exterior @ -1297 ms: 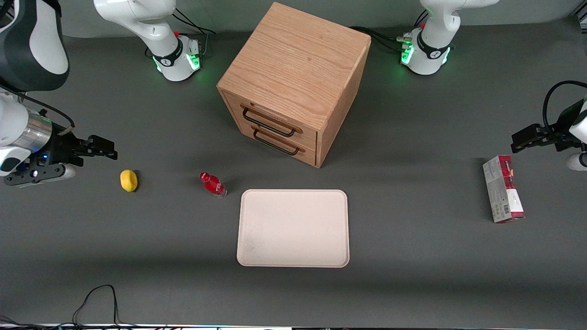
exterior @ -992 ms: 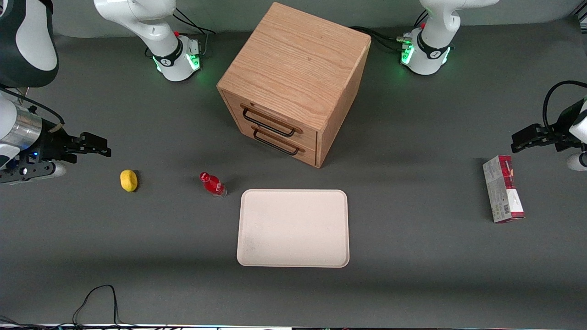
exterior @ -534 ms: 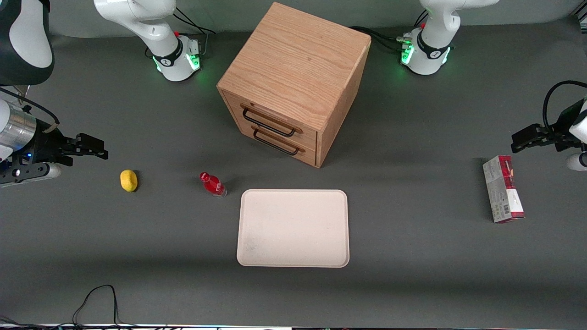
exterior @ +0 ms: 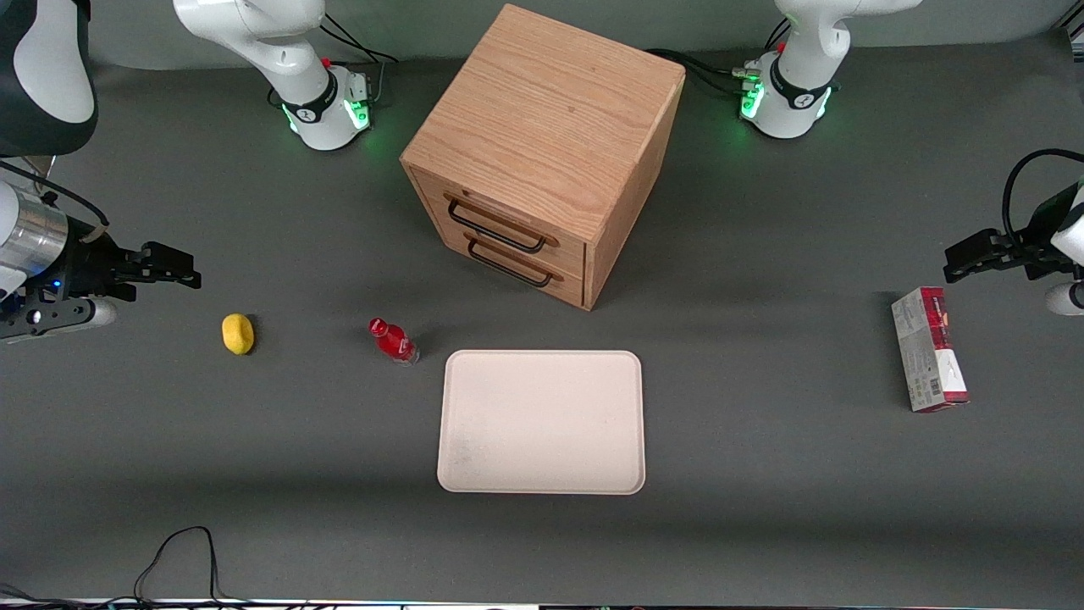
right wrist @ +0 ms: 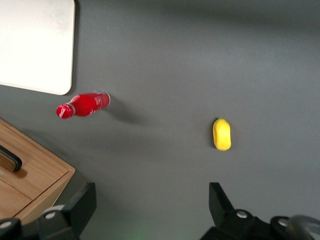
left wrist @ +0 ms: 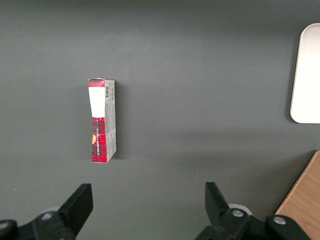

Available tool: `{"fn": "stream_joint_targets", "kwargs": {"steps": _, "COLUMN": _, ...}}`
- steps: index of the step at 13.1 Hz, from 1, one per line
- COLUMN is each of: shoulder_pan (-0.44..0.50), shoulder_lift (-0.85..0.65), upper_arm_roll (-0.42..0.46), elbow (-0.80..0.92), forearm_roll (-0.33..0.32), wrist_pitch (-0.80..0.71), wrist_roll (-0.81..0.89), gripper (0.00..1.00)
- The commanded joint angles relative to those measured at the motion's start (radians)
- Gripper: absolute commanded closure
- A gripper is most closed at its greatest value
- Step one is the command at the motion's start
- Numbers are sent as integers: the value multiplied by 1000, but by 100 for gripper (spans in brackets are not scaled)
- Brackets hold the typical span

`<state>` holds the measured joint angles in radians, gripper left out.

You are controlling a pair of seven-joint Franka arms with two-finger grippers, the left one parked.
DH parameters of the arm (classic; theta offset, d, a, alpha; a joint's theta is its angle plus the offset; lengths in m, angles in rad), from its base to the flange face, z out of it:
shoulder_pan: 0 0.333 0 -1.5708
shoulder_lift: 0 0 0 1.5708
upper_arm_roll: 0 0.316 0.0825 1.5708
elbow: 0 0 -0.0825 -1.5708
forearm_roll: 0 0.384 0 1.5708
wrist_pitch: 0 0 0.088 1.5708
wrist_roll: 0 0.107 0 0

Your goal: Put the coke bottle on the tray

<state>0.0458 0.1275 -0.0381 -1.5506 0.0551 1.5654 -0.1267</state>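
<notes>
The claw (exterior: 174, 275) of the working arm hangs above the dark grey desk (exterior: 762, 474) at the working arm's end, its two black fingers spread wide and holding nothing. In the right wrist view the claw (right wrist: 152, 207) frames bare desk (right wrist: 200, 50) between its finger (right wrist: 82, 205) tips, with the yellow lump (right wrist: 222, 134) and the coke bottle (right wrist: 82, 104) both well apart from them.

The coke bottle (exterior: 393, 341), red with a red cap and a clear base, lies on the desk just beside the tray (exterior: 542, 422), off the tray's corner and not touching it. Seen from the front camera with the tray as the dial's centre, the bottle sits at about ten o'clock. The cream-beige tray (right wrist: 35, 45) lies flat with nothing on it. The yellow lump (exterior: 238, 333) lies farther toward the working arm's end, roughly level with the bottle and between it and the claw, which hovers at about ten o'clock from the lump.

The wooden drawer cabinet (exterior: 542, 152) stands at twelve o'clock from the tray, farther from the front camera, turned at an angle, its two black-handled drawers shut; the bottle is in front of them and to one side. A corner of the cabinet (right wrist: 30, 170) shows in the wrist view close to the bottle's cap. A red-and-grey carton (exterior: 929, 349) lies flat toward the parked arm's end of the desk, also seen as the carton (left wrist: 102, 120) in the left wrist view. A black cable (exterior: 182, 551) loops at the desk's near edge.
</notes>
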Motion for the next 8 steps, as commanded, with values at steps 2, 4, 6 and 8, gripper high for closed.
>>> {"fn": "stream_joint_targets", "kwargs": {"steps": 2, "shoulder_pan": -3, "shoulder_lift": 6, "upper_arm_roll": 6, "elbow": 27, "forearm_roll": -8, "wrist_pitch": -38, "wrist_roll": -2, "gripper": 0}}
{"fn": "stream_joint_targets", "kwargs": {"steps": 4, "shoulder_pan": -3, "shoulder_lift": 4, "upper_arm_roll": 6, "elbow": 29, "forearm_roll": -8, "wrist_pitch": -42, "wrist_roll": -2, "gripper": 0}}
{"fn": "stream_joint_targets", "kwargs": {"steps": 6, "shoulder_pan": -3, "shoulder_lift": 13, "upper_arm_roll": 6, "elbow": 35, "forearm_roll": -5, "wrist_pitch": -42, "wrist_roll": -1, "gripper": 0}}
{"fn": "stream_joint_targets", "kwargs": {"steps": 8, "shoulder_pan": 53, "shoulder_lift": 79, "upper_arm_roll": 9, "elbow": 146, "forearm_roll": -3, "wrist_pitch": -48, "wrist_roll": 72, "gripper": 0}}
